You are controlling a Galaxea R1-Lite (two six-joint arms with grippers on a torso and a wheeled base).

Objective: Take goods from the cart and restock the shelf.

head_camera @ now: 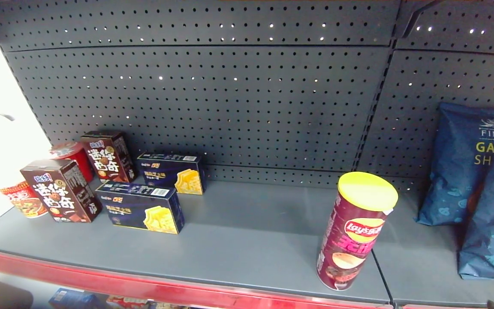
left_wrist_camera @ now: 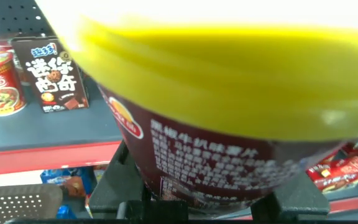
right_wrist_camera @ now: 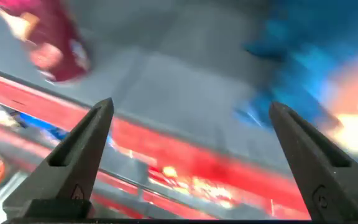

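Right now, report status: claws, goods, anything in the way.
Left claw shut on yellow-lidded chip can. Right claw open, empty, near shelf edge. Another can stands on shelf; gap beside it unobstructed.

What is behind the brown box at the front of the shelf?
A red cup stands right behind the front brown box, and a second brown box stands beside that cup. The front box covers the cup's lower part, so that cannot be seen.
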